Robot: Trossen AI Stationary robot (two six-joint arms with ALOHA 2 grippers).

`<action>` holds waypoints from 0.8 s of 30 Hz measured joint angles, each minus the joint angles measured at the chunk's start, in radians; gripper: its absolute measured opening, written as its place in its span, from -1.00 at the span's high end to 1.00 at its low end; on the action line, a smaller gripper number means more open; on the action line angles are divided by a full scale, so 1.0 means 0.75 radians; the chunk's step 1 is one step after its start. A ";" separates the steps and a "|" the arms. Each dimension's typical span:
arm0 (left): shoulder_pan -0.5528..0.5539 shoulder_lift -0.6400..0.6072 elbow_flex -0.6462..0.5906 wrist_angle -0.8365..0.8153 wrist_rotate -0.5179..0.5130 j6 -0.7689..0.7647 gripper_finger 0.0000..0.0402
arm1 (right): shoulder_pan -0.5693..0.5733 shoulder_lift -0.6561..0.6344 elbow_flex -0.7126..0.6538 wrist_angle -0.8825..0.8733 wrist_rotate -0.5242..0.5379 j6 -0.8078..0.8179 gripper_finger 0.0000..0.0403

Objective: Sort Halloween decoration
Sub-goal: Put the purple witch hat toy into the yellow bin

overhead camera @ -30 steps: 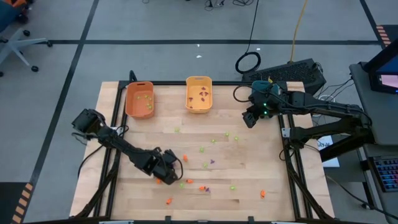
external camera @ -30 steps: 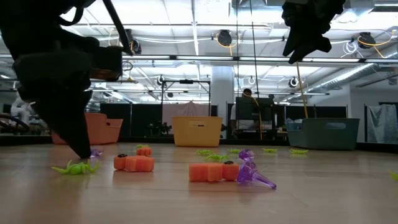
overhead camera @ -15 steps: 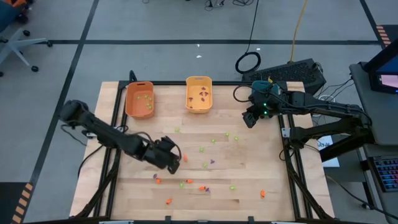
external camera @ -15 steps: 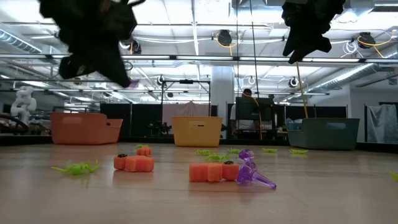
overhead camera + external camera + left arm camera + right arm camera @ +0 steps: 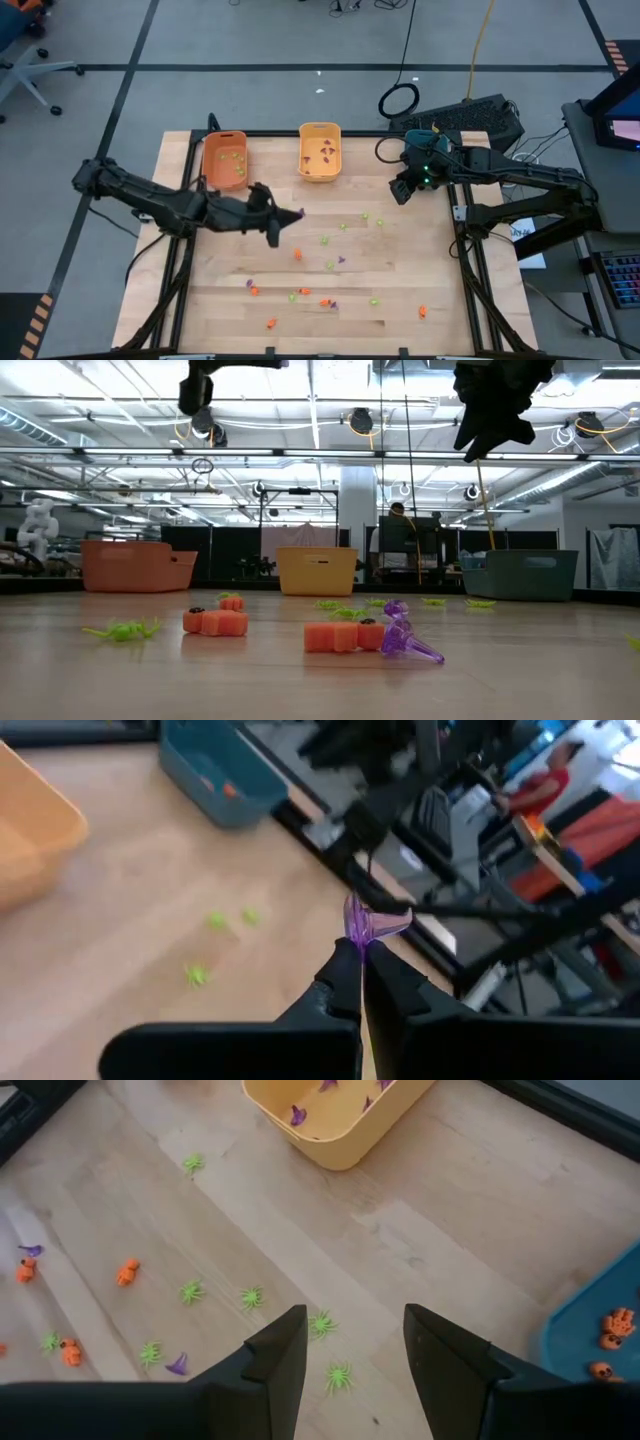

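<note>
A purple trinket sits pinched in the shut left gripper, high over the table near the yellow bin. Its shape is blurry. A second ago this gripper was low. The right gripper waits open, holding nothing.

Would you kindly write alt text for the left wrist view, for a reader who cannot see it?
The left gripper, shut, pinches a small purple plastic trinket above the pale wooden table. Beyond lie three tiny light green trinkets, a teal plastic bin holding orange pieces, and the edge of a yellow plastic bin.
</note>
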 joint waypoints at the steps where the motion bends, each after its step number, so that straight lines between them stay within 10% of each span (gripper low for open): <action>1: 0.012 -0.013 -0.001 0.015 -0.008 0.018 1.00 | 0.000 0.000 0.000 0.000 0.000 0.003 0.23; 24: 0.119 -0.045 0.000 0.250 0.058 0.497 1.00 | 0.042 0.001 -0.009 0.007 0.003 0.039 0.23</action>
